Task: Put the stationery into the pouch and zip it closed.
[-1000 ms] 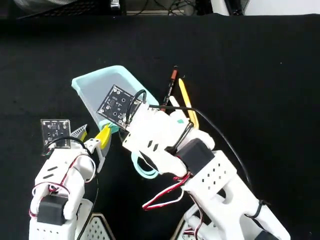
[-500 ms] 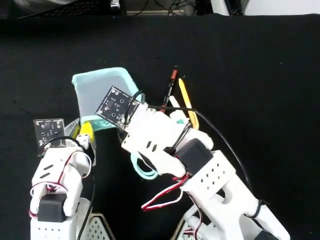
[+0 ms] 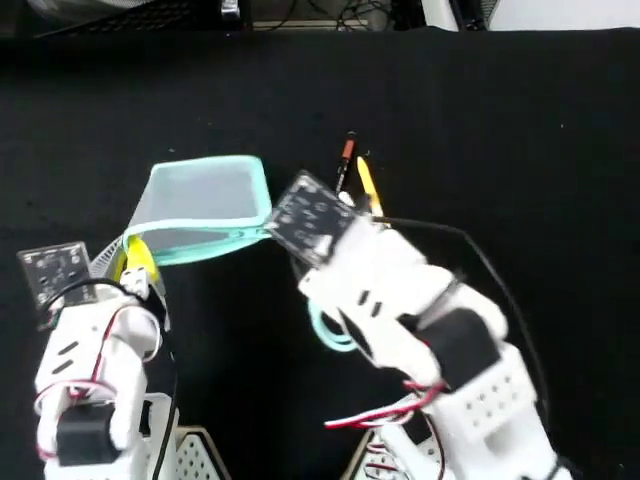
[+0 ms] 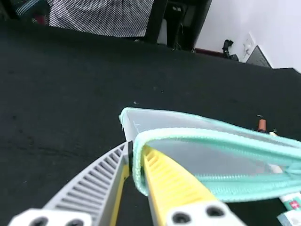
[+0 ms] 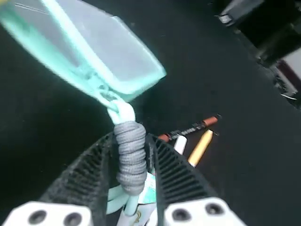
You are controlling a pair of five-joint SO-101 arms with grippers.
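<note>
Black table (image 3: 520, 120), pouch (image 3: 200, 195) strung between both hands.
The left hand (image 4: 136, 162) clamps the pouch's end; the right hand (image 5: 131, 139) grips a grey cord (image 5: 128, 165), seemingly its zip pull; pens (image 3: 362, 178) lie on the table nearby.

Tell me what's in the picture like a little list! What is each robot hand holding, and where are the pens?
Left gripper: shut on one end of the teal pouch
Right gripper: shut on the grey zipper cord at the pouch's other end
Yellow pen: on the black table, outside the pouch
Orange-tipped pen: beside the yellow pen, also outside
</note>
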